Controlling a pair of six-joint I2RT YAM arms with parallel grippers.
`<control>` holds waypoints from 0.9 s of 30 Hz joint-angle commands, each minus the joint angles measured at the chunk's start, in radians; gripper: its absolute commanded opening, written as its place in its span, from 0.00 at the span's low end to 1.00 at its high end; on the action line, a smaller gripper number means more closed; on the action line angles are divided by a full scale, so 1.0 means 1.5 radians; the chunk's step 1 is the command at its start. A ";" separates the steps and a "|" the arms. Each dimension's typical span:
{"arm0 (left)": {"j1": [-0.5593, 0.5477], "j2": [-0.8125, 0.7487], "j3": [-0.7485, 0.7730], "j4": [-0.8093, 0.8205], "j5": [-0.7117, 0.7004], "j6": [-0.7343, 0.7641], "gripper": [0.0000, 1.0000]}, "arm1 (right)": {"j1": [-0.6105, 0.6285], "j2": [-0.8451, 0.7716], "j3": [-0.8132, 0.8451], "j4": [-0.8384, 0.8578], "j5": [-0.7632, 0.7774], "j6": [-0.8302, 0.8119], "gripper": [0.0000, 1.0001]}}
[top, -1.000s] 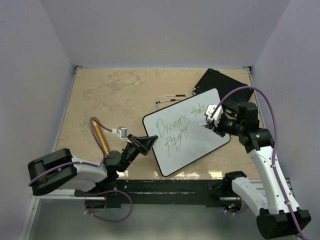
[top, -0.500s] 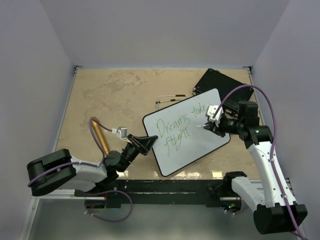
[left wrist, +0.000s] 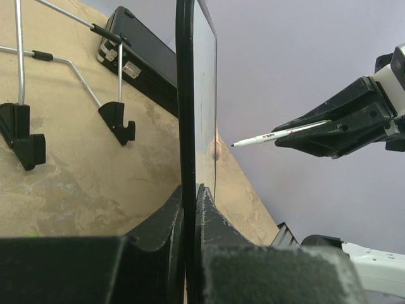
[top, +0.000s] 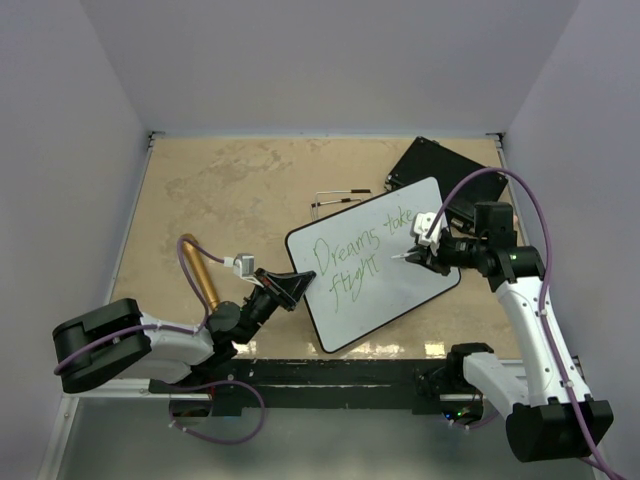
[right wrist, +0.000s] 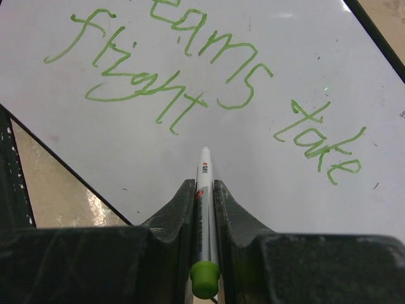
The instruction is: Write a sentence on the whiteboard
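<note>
Since a second ago, the right gripper (top: 420, 256) has been turned a little, but it has hardly been moved from its place. The marker (top: 407, 256) is still held by the bare white part beside "flight". The marker is pinched tight between the closed fingers, with its green cap (right wrist: 204, 278) at the back. From the left wrist view, the tip is seen to be lifted off the board, with a gap between them.

The whiteboard (top: 395, 295) has not been moved. It is held up on a tilt near the middle of the table (top: 220, 190), and its lower left edge is squeezed by the closed left gripper (top: 292, 285). "Dreams take flight" can be read on it in green.

The sentence looks to be done, or a full stop may yet be needed. If more is to be written, the tip must be put back on the board.
</note>
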 commanded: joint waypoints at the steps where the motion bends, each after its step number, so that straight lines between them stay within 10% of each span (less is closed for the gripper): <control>1: 0.000 -0.005 -0.029 -0.008 0.022 0.073 0.00 | -0.004 -0.006 0.025 -0.009 -0.034 -0.014 0.00; 27: 0.001 -0.002 -0.030 -0.009 0.022 0.069 0.00 | -0.004 -0.008 0.015 -0.018 -0.057 -0.026 0.00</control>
